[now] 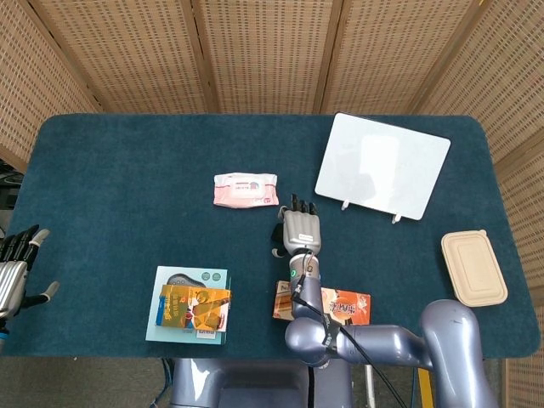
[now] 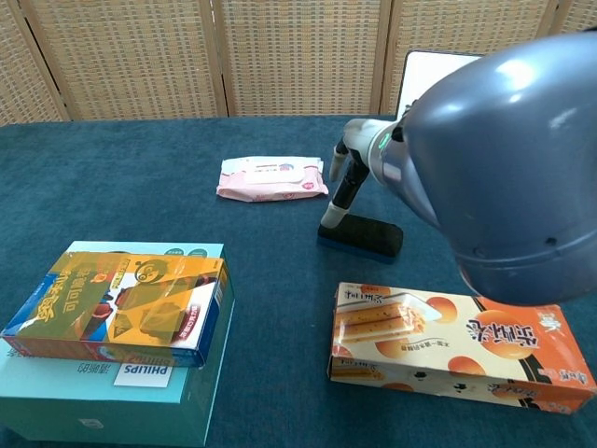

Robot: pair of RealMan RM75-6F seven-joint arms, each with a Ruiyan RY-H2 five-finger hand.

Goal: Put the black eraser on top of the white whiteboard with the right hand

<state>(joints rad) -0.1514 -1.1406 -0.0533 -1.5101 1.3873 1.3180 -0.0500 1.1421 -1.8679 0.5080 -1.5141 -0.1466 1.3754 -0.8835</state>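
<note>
The black eraser (image 2: 364, 236) lies flat on the blue table cloth; the head view shows only a sliver of it (image 1: 278, 235) beside my right hand. That right hand (image 1: 300, 230) hovers over it with fingers stretched out and apart. In the chest view its fingers (image 2: 340, 189) point down, one tip at the eraser's left end, with nothing gripped. The white whiteboard (image 1: 382, 166) stands propped up at the back right, apart from hand and eraser, and its corner (image 2: 435, 68) peeks out behind my arm. My left hand (image 1: 14, 274) hovers open at the table's left edge.
A pink wipes pack (image 1: 246, 189) lies just left of and behind the eraser. An orange snack box (image 2: 457, 345) sits in front of it. A stack of boxes (image 2: 121, 308) occupies the front left. A beige lidded container (image 1: 474, 266) sits at the right edge.
</note>
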